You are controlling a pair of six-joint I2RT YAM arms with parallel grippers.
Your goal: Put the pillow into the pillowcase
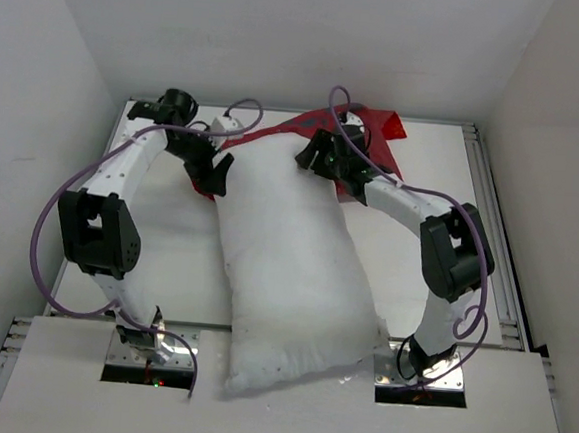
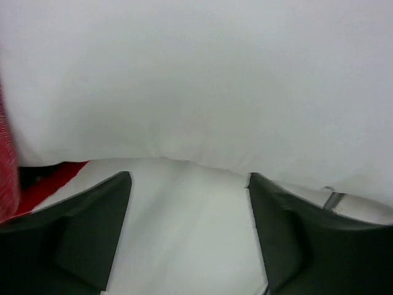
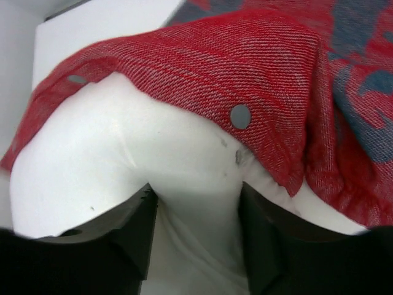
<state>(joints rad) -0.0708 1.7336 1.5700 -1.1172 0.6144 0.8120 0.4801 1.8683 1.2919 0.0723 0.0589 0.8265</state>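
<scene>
The pillow (image 1: 295, 277) lay lengthwise on the table (image 1: 181, 258), its far end tucked under the mouth of the red pillowcase (image 3: 245, 61), while my left gripper (image 2: 190, 233) stood wide and empty beside that end and my right gripper (image 3: 196, 239) stood parted over the pillow at the case's hem.

White pillow (image 1: 286, 266), red pillowcase (image 3: 215, 61)

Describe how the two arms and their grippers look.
The left arm and right arm have white links and bulky black joint housings, each trailed by a looping purple cable. The left gripper and right gripper are dark, blocky and two-fingered.
</scene>
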